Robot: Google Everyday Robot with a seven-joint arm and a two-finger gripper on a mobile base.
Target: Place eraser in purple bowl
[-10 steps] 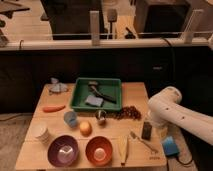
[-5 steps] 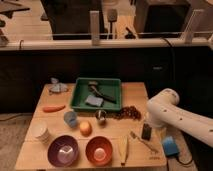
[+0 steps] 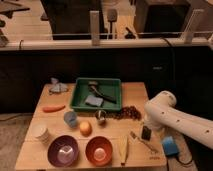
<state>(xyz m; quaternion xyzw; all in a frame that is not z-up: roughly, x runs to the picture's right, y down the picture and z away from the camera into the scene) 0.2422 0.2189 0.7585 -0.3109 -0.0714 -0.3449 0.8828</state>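
Observation:
The purple bowl (image 3: 63,150) stands at the table's front left, beside an orange-brown bowl (image 3: 98,149). My white arm reaches in from the right. Its gripper (image 3: 147,127) hangs down over the right side of the table, far from the purple bowl. A small dark block, the eraser (image 3: 146,135), shows directly beneath the gripper. I cannot tell whether the two touch. The gripper stands open.
A green tray (image 3: 80,100) at the back holds a grey-blue pad (image 3: 93,101) and tools. An orange fruit (image 3: 85,128), a small cup (image 3: 70,118), a white cup (image 3: 41,132), dark beads (image 3: 129,113) and a bright blue block (image 3: 170,146) lie around the table.
The arm has eased slightly left and lower over the dark block. Nothing on the table has moved.

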